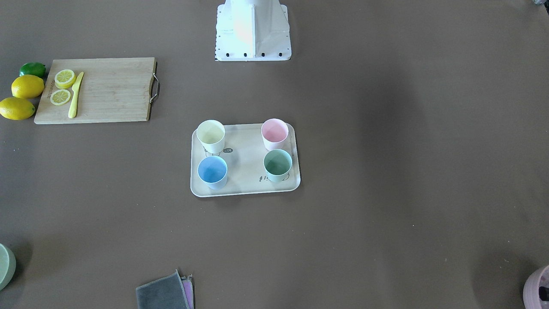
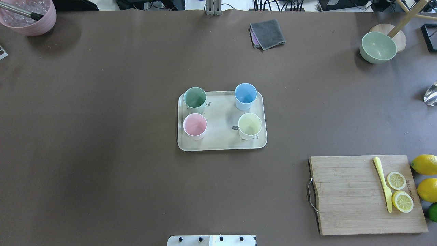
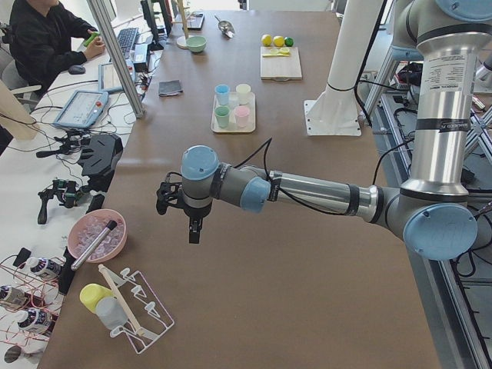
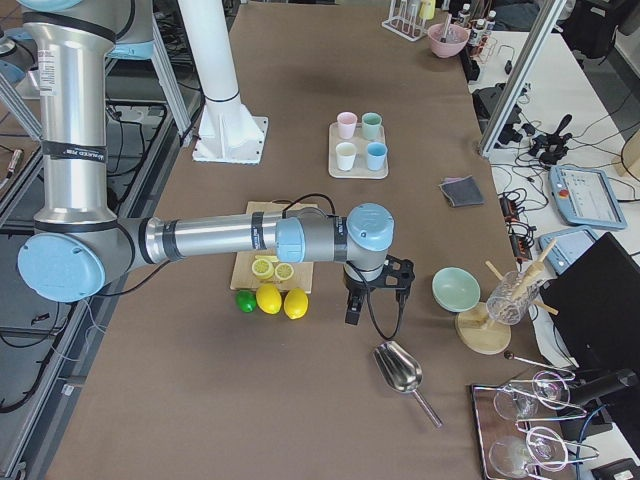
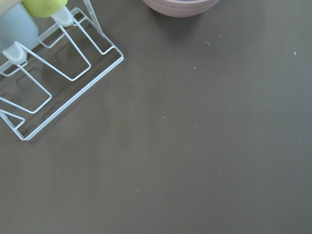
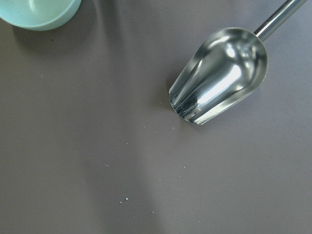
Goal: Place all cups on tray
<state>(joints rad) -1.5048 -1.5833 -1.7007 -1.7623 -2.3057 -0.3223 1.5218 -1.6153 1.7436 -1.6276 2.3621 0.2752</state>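
**Overhead view, read left to right.** At the far left corner a pink bowl [image 2: 29, 18] is holding what appear to be clear, ice-like pieces and a metal-handled tool.

At the centre of the brown table [image 2: 102, 136], the flat beige tray [image 2: 221, 136], with rounded corners and a raised rim, is carrying all four cups. They are matte, tapered, upright, empty and standing apart from one another. The mint green cup [image 2: 194, 99] and light pink cup [image 2: 195, 125] are occupying its left half. The light blue cup [image 2: 245, 95] and pale yellow cup [image 2: 250, 125] are occupying its right half.

Beyond the tray a folded grey cloth [image 2: 268, 33] is lying flat. Further right, a smooth green bowl [image 2: 378, 47] is standing empty. A wooden cutting board [image 2: 355, 198] with a metal handle is bearing a yellow knife [image 2: 384, 184] and two lemon slices [image 2: 396, 180]. Two whole lemons [image 2: 425, 164] and a lime [image 2: 433, 212] are lying just beside its right edge.

**Side views.** The left gripper [image 3: 194, 231] is hovering over bare table near a white wire rack [image 5: 48, 78], well apart from the tray. The right gripper [image 4: 352, 310] is hanging near a polished steel scoop [image 6: 219, 73], also well apart from the tray. For both grippers, it cannot be told whether the fingers are apart or together.
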